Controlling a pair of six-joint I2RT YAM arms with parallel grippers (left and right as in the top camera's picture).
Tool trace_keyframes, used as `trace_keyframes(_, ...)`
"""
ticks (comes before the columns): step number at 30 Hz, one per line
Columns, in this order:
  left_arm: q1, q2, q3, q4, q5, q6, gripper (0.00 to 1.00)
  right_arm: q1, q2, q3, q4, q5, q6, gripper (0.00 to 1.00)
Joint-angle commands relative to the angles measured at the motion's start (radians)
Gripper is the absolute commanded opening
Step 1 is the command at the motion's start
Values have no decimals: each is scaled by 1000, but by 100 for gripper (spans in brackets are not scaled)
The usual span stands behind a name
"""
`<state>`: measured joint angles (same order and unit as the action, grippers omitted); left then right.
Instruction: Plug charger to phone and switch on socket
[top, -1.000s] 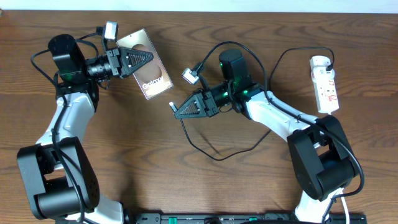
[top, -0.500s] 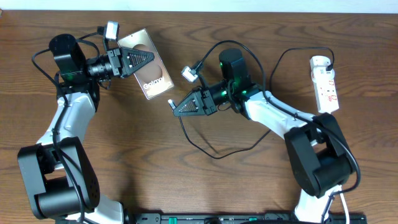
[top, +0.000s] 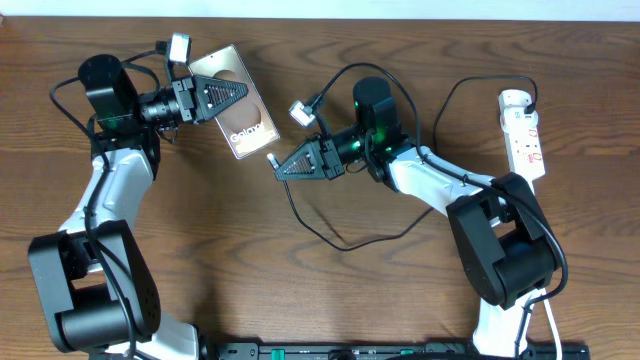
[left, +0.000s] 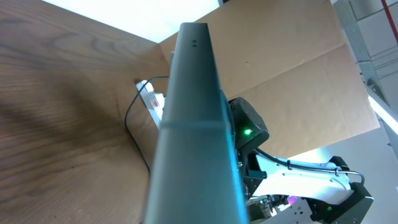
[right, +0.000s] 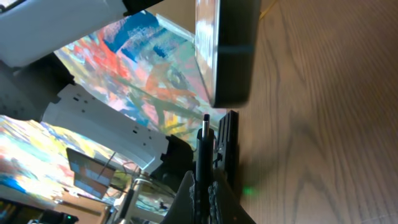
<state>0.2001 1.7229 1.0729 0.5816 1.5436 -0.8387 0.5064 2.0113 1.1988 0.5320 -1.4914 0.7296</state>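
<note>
1. My left claw (top: 240, 95) is pinching the phone (top: 247, 132) across its middle, from one long side. The bronze back with the "Galaxy" lettering faces the overhead camera, and the lettered end sticks out to the side of the fingers.
2. On the left wrist camera I see the phone (left: 193, 124) edge-on, running straight up the picture. The power strip (left: 152, 102) lies far beyond it on the table (left: 56, 93).
3. My right claw (top: 283, 167) is pressed together on the connector end of the charger (right: 203, 143). The small metal tip sticks out just past the fingertips.
4. On the right wrist camera, that tip points at the phone's end edge (right: 231, 56), directly ahead of the claw. It is close to the edge, with a narrow gap, and not touching.
5. From overhead, the two claws face each other, with the phone's free corner just ahead of the right one.
6. The black cable trails behind the right claw in a loose loop and then runs to the power strip (top: 523, 135), well behind that claw. Its plug sits at the strip's far end.
7. I cannot tell how the strip's red switches are set.
</note>
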Motion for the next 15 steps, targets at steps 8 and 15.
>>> trace_keyframes(8, -19, 0, 10, 11, -14, -1, 7, 18, 5, 12, 11, 20, 44, 1)
trace_keyframes(15, -29, 0, 10, 11, -34, -1, 7, 19, 5, 13, 57, 24, 80, 1)
